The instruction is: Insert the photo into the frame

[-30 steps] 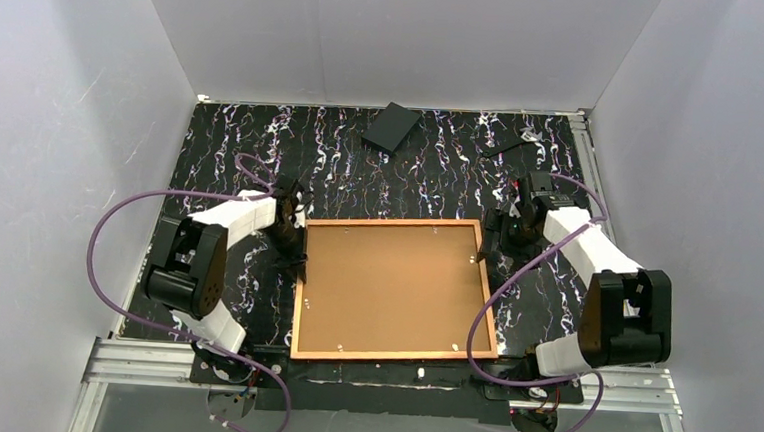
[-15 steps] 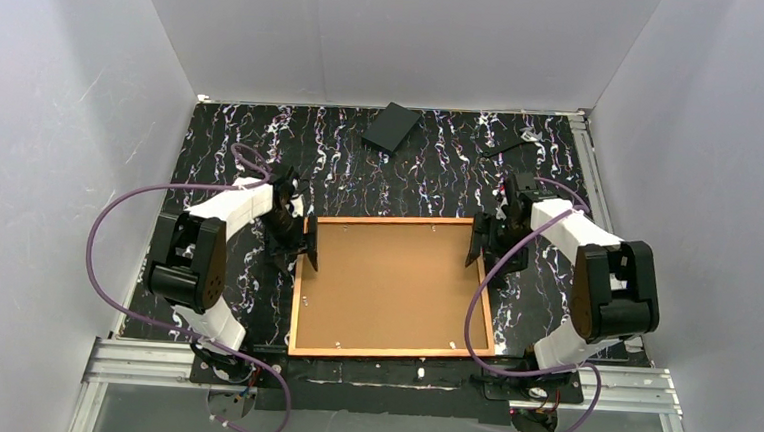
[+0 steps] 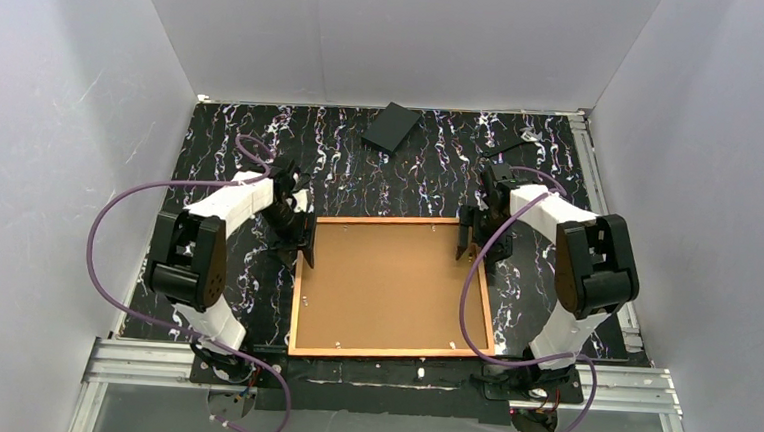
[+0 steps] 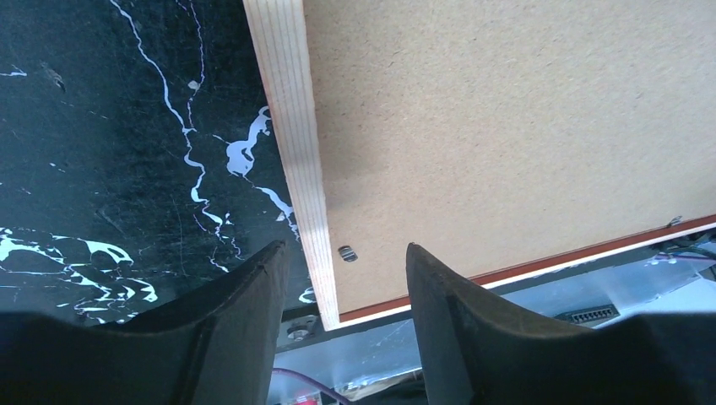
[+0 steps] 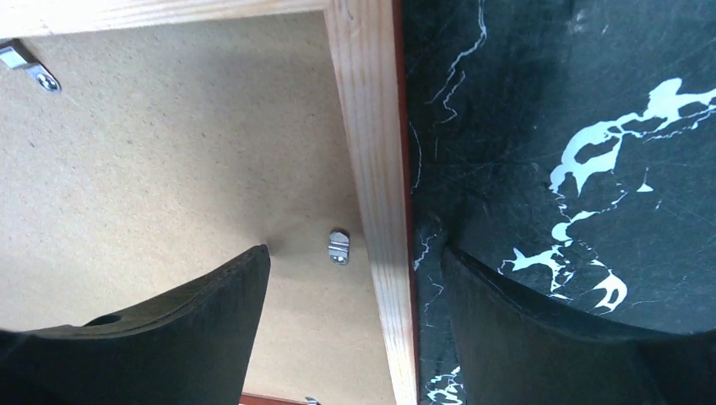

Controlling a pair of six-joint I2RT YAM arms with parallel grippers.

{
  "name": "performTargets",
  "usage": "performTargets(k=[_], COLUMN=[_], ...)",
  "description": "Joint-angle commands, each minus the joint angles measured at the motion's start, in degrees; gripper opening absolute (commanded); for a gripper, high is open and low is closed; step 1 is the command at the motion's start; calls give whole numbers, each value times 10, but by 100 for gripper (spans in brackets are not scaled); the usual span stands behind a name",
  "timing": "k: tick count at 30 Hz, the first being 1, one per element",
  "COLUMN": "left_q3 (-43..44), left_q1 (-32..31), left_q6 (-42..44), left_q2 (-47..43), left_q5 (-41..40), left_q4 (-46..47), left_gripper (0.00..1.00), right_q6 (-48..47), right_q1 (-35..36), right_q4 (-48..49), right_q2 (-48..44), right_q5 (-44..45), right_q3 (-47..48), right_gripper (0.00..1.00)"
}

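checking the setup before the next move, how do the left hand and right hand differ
The left hand straddles the left rail of the frame; the right hand straddles its right rail. The right hand is open wider than the left hand. Both are open near the far corners, one side over the brown board, the other over the table, gripping nothing.

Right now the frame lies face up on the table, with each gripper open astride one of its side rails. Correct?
Not face up: the frame lies back up, its brown board and a metal clip showing in the right wrist view. The left gripper and right gripper are indeed open, each astride a side rail.
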Motion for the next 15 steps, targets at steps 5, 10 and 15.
performTargets(k=[5, 10, 15], left_q3=[20, 23, 21], left_q1=[3, 3, 2], left_q6=[47, 49, 51], left_q2=[52, 64, 63], left_q5=[-3, 8, 8], left_q4=[-89, -86, -86], left_gripper=[50, 45, 40], right_q6=[10, 9, 10], right_q1=[9, 8, 8], right_q4=[17, 23, 25], right_q2=[13, 9, 11], right_q5=[37, 31, 28], right_q3=[18, 20, 24], right_gripper=[79, 73, 70])
